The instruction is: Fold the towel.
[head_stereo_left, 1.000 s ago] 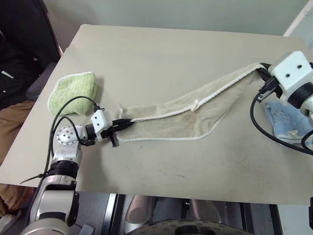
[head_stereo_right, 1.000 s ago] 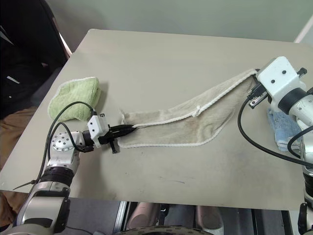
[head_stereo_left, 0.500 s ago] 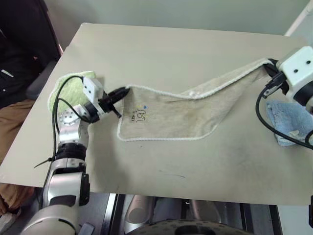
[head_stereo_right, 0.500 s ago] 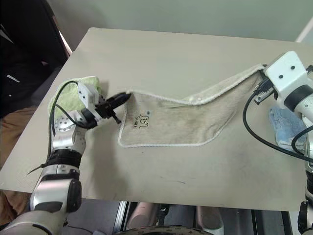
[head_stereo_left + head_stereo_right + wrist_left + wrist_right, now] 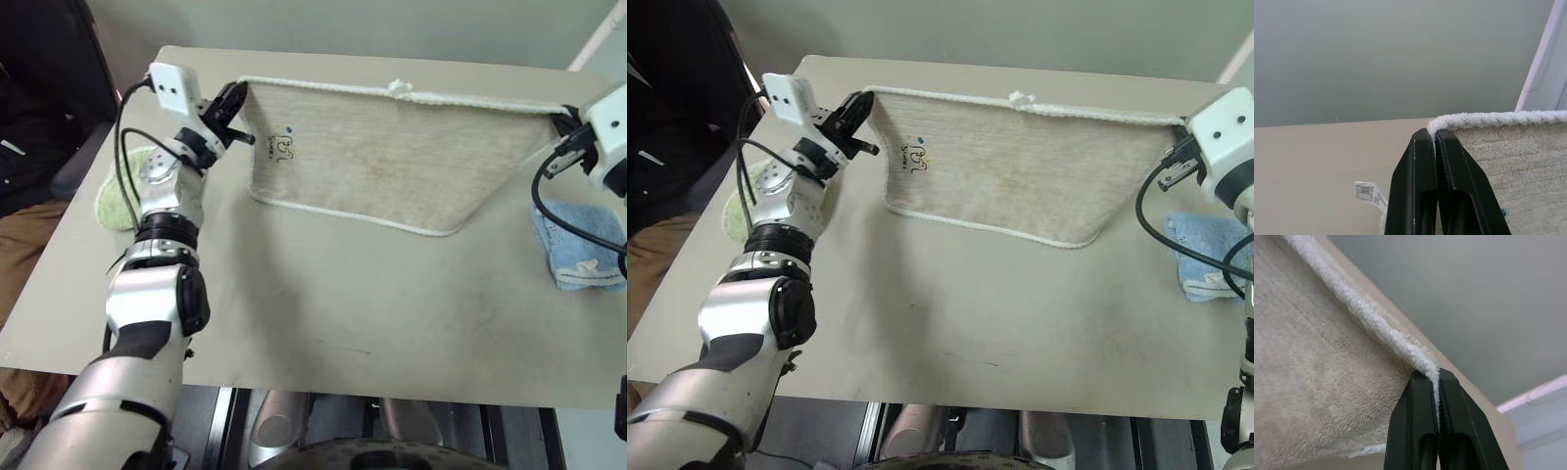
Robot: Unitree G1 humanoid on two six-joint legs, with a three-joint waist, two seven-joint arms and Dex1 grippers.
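The beige terry towel hangs taut between the two grippers, its lower edge trailing on the tan surface; the left gripper pinches one top corner tight, the right gripper the other, each clamped on the white corded edging; to fold well, I judge both should travel level and together so the top edge stays straight; the pile is soft and nubby, the edging rope-like, with a small loop tag midway between the grippers.
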